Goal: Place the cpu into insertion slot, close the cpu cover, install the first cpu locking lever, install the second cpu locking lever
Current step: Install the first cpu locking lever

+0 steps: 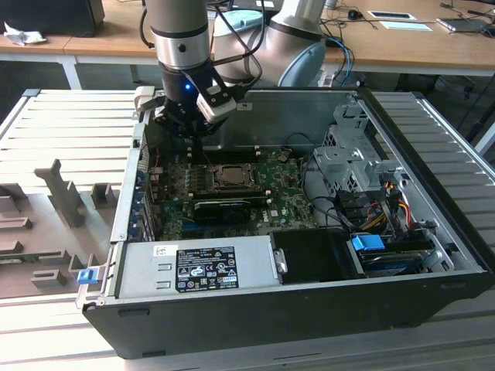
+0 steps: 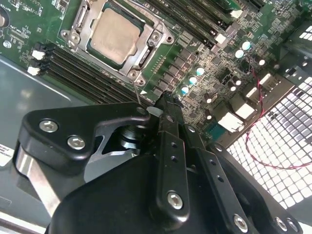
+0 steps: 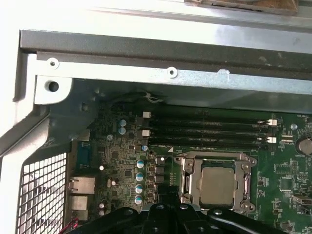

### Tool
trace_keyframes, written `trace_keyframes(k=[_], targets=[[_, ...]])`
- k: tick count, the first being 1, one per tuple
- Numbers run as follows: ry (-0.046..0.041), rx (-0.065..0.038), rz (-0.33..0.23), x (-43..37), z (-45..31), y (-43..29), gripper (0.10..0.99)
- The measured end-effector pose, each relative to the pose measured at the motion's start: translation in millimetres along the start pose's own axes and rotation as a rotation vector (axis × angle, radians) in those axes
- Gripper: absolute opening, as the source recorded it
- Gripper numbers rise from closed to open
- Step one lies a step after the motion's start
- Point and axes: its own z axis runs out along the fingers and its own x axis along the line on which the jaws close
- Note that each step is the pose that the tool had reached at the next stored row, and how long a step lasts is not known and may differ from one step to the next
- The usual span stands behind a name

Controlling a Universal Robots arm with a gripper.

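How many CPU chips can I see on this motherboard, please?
1. The cpu lies in the insertion slot, framed by the cpu cover. The arm hides part of the board, but no other is hidden.

A robotics lab: opened computer case [image 1: 271, 317] on slatted bench [image 1: 69, 131], cluttered desks [image 1: 402, 42] behind.
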Motion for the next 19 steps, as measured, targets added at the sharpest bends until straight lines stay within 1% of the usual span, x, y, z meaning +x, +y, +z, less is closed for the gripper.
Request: trace_keyframes(k=[13,19], targets=[[0.0012,0.0,0.0,0.1,0.0,0.0,0.106],[0.0011,0.0,0.0,6.2,1.6,0.6,0.106]])
